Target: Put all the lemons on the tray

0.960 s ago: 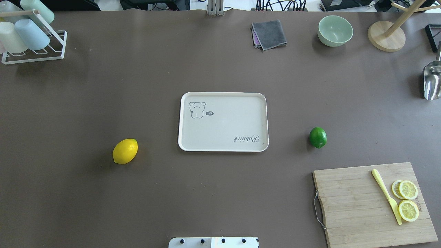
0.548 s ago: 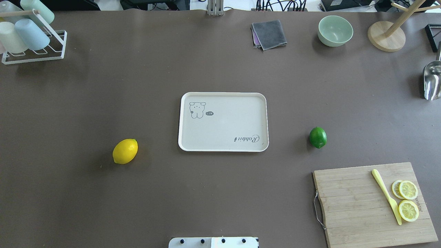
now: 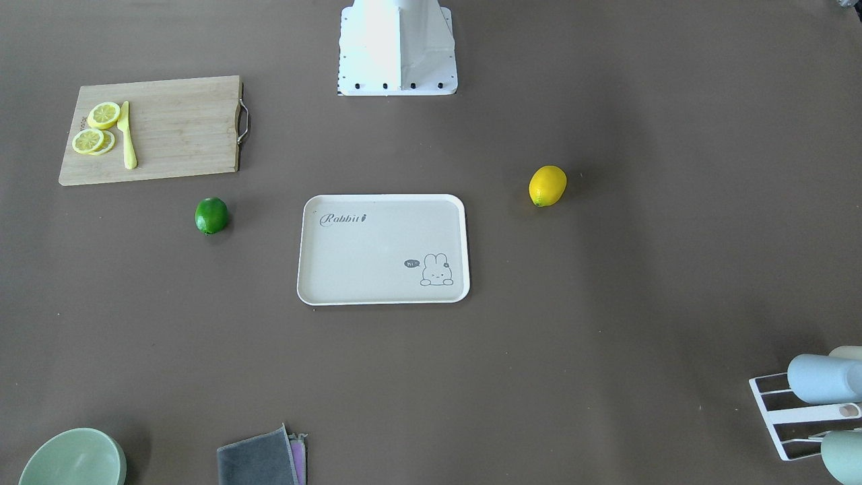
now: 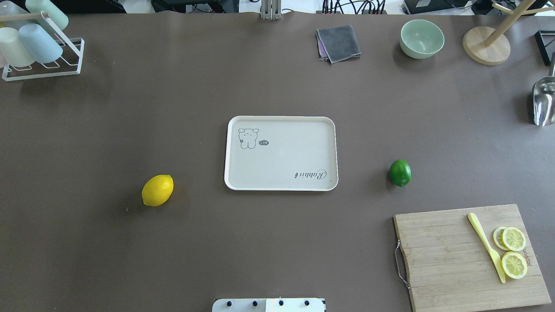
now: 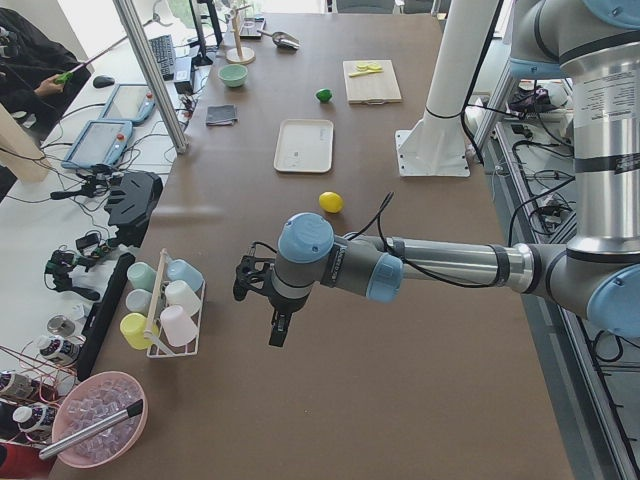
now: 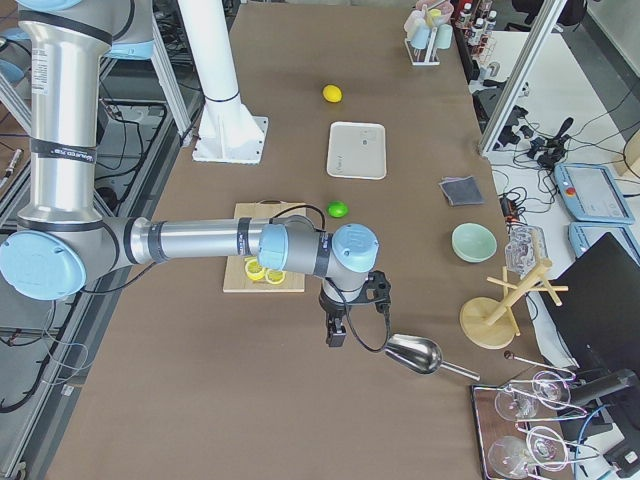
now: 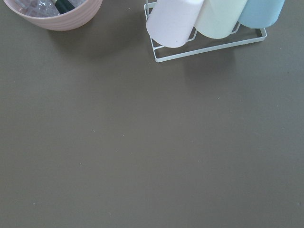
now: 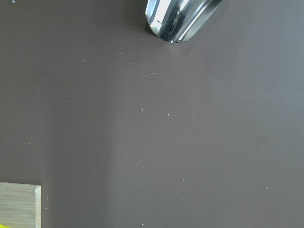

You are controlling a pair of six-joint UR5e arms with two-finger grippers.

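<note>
Tray (image 4: 282, 160) sitting dead centre of the desk, long sides parallel to the robot's edge and the far edge. Yellow lemon (image 4: 157, 190) lying on bare desk between the tray and the left end, a touch closer to the robot's edge, well apart from the tray rim. Green lemon (image 4: 400, 173) same deal on the other side, between the tray and the right end, also well clear of the rim and near the cutting board (image 4: 455, 255) in the robot-side right corner. Lemon slices (image 4: 514, 251) and a yellow knife (image 4: 486, 247) on that board.

Left gripper (image 5: 277, 335) hanging over bare desk out by the left end, pointing down, just beside the cup rack (image 5: 165, 315) near the far edge. Only visible from the side, so can't tell how far open, but not holding anything.

Right gripper (image 6: 336, 338) hanging over bare desk toward the right end, between the cutting board and a metal scoop (image 6: 413, 353). Same story there: can't tell open or closed, but nothing in its grip.
</note>
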